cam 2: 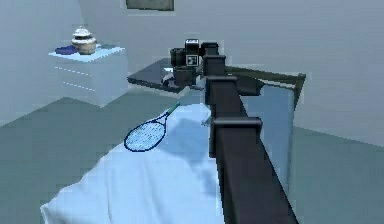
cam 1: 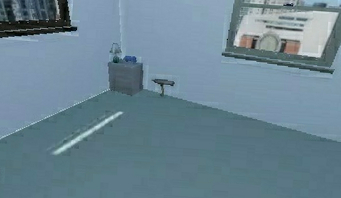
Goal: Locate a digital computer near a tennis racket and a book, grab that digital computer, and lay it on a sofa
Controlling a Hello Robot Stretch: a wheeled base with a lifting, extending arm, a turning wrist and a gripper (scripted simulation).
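Observation:
My arm (cam 2: 235, 140) rises as a dark bar over a bed (cam 2: 130, 185) with a pale blue sheet. At its far end stand the white marker squares, with the gripper (cam 2: 176, 70) just left of them. A dark flat slab, likely the computer (cam 2: 150, 77), hangs at the gripper's finger end, clear of the sheet, so the gripper holds it. A blue tennis racket (cam 2: 150, 131) lies on the bed below it. On the white dresser (cam 2: 92, 72) sits a dark blue flat thing (cam 2: 64, 49), perhaps a book.
A striped vase (cam 2: 85, 41) stands on the dresser. The grey headboard (cam 2: 272, 92) closes the bed's far right. In the forward view a small grey cabinet (cam 1: 125, 78) with blue items stands in the corner beside a low dark stool (cam 1: 164, 84), across open floor; windows (cam 1: 284, 30) flank the walls.

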